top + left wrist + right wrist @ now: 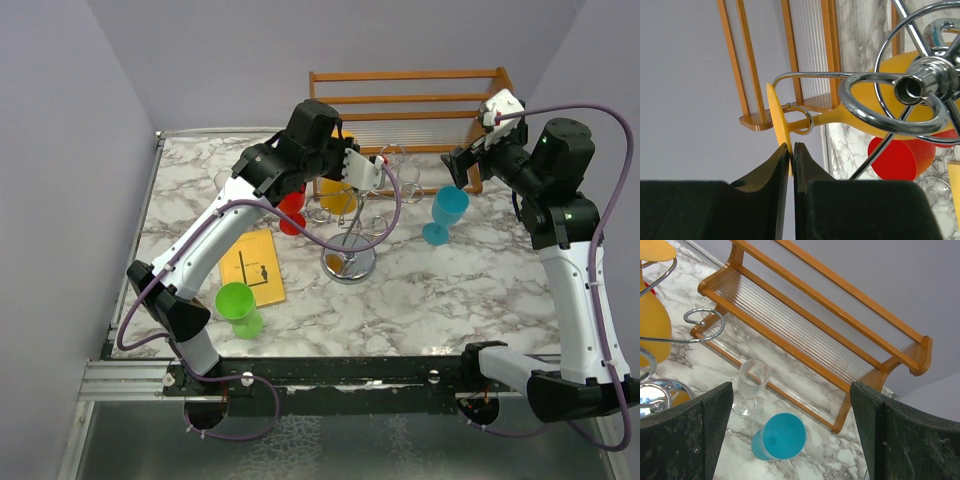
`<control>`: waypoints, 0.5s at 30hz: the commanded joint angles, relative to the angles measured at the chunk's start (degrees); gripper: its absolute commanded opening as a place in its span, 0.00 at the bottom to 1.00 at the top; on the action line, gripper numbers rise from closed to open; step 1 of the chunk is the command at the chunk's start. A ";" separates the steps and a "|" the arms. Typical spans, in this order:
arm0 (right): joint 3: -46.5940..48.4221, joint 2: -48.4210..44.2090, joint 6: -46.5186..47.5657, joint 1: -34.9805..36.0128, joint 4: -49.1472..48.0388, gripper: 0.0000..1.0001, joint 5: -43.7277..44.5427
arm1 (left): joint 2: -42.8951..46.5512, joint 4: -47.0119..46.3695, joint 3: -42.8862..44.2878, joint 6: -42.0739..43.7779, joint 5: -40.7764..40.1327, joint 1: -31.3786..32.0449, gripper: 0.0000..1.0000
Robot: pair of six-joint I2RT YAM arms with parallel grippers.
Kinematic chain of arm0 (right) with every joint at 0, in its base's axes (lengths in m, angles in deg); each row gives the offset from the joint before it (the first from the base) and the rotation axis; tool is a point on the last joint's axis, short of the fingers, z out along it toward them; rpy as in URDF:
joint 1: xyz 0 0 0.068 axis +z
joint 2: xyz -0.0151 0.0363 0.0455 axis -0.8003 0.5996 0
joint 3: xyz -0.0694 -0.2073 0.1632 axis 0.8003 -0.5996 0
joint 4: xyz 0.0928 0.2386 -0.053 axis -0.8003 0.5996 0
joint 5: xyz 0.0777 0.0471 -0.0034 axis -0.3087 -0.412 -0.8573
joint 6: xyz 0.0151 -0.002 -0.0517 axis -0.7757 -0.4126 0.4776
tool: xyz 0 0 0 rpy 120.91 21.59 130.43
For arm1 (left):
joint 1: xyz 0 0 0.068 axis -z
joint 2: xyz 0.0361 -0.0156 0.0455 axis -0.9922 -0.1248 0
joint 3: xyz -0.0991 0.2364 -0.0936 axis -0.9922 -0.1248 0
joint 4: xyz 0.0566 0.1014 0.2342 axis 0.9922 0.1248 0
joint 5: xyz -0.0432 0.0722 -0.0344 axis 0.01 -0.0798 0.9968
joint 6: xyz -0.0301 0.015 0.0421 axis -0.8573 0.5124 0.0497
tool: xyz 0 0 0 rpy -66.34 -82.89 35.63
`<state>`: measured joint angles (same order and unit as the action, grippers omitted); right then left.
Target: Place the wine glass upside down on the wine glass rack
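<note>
The silver wire rack (349, 262) stands mid-table on its chrome base, and its pole top (914, 86) shows close in the left wrist view. A yellow wine glass (337, 196) hangs upside down on it, its stem inside a curled wire arm (801, 118). My left gripper (791, 146) is shut on the edge of the glass's round foot (774, 116). My right gripper (790, 390) is open and empty, hovering above a blue wine glass (783, 436) standing right of the rack.
A red glass (292, 212) hangs or stands left of the rack. A clear glass (753, 384) stands by the brown wooden shelf (410, 100) at the back. A green glass (238, 308) and a yellow card (253, 268) lie front left.
</note>
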<state>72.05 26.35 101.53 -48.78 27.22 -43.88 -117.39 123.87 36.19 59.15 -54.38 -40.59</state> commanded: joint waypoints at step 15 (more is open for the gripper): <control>-0.44 -0.37 0.19 -0.43 -1.81 1.00 -0.95 | 3.06 4.53 -0.70 -2.01 2.81 0.21 0.22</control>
<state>71.98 26.35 101.53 -48.78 27.01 -44.08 -117.20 126.45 35.75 58.21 -53.37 -40.59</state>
